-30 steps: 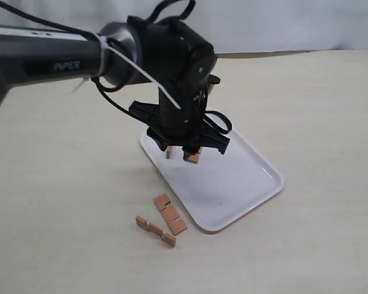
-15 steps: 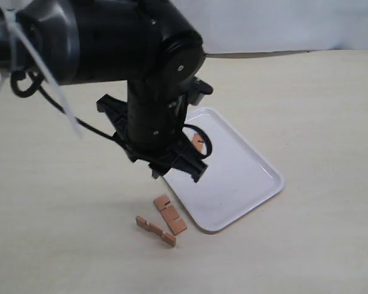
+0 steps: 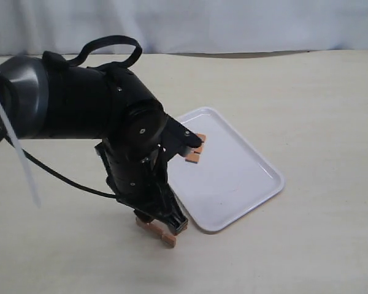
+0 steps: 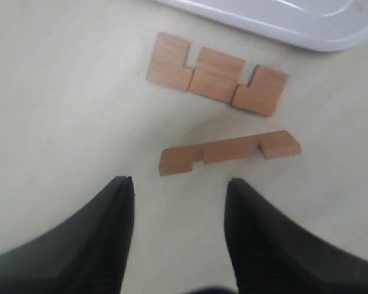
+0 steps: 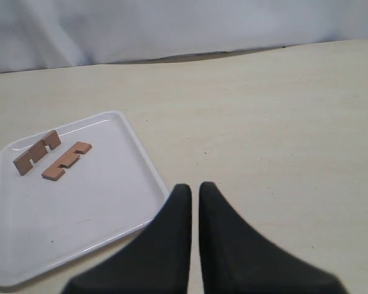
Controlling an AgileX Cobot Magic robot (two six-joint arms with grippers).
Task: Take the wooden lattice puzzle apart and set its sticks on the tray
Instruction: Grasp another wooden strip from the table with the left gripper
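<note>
Exterior: left claw [image 3: 170,222] low over the worktop [image 3: 319,104], just beside the tray [image 3: 257,184]. Left wrist: spread wide, empty, above 2 loose sticks [image 4: 229,150] near the tray rim. Right wrist: right claw [image 5: 194,191] pressed closed, empty; 2 other sticks [image 5: 66,160] inside the tray.

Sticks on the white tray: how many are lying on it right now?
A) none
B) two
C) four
B: the right wrist view shows one stick and a second stick lying on the tray; the other two sticks lie on the table beside it.
</note>
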